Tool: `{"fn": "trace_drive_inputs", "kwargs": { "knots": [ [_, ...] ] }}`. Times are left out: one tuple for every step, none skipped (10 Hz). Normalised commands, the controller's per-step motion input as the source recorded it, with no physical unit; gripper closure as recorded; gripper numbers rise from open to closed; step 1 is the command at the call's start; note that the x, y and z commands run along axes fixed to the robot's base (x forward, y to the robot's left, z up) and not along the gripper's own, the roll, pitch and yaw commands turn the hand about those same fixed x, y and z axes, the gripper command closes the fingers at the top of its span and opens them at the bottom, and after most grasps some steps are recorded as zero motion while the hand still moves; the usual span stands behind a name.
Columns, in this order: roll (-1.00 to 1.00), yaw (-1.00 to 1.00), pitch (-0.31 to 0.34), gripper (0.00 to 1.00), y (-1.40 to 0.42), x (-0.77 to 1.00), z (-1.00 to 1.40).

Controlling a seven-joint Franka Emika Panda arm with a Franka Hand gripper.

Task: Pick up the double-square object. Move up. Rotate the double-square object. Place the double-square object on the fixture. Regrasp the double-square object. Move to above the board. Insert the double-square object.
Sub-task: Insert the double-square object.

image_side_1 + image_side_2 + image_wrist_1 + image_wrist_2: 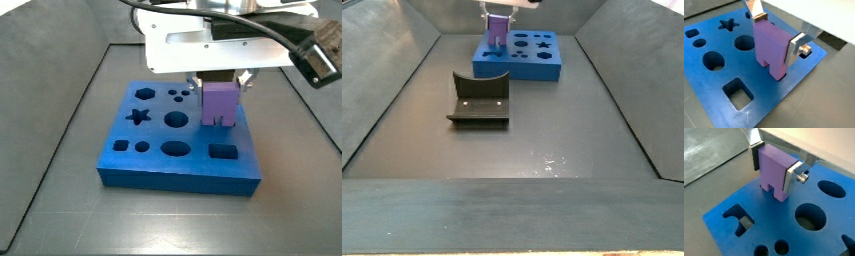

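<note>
The lavender double-square object (771,47) stands upright with its notched end down, held between the silver fingers (796,46) of my gripper (777,32), which is shut on it. In both wrist views its two legs reach the top face of the blue board (757,107) near one edge; I cannot tell whether they sit inside a hole. A side view shows the gripper (221,80) and the object (219,103) over the board's (174,178) right part. The dark fixture (478,100) stands bare on the floor in front of the board (536,62).
The board has a star hole (728,24), a square cut-out (739,93), a large round hole (809,217) and several others. Grey sloping walls (396,70) enclose the floor on both sides.
</note>
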Motion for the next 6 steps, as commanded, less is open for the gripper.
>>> {"fn": "trace_drive_inputs", "kwargs": {
  "knots": [
    [0.02, 0.00, 0.000, 1.00, 0.00, 0.00, 0.00],
    [0.01, 0.00, 0.000, 1.00, 0.00, 0.00, 0.00],
    [0.00, 0.00, 0.000, 0.00, 0.00, 0.00, 0.00],
    [0.00, 0.00, 0.023, 0.00, 0.00, 0.00, 0.00],
    [0.00, 0.00, -0.014, 0.00, 0.00, 0.00, 0.00],
    [0.00, 0.00, 0.000, 0.00, 0.00, 0.00, 0.00]
  ]
}}
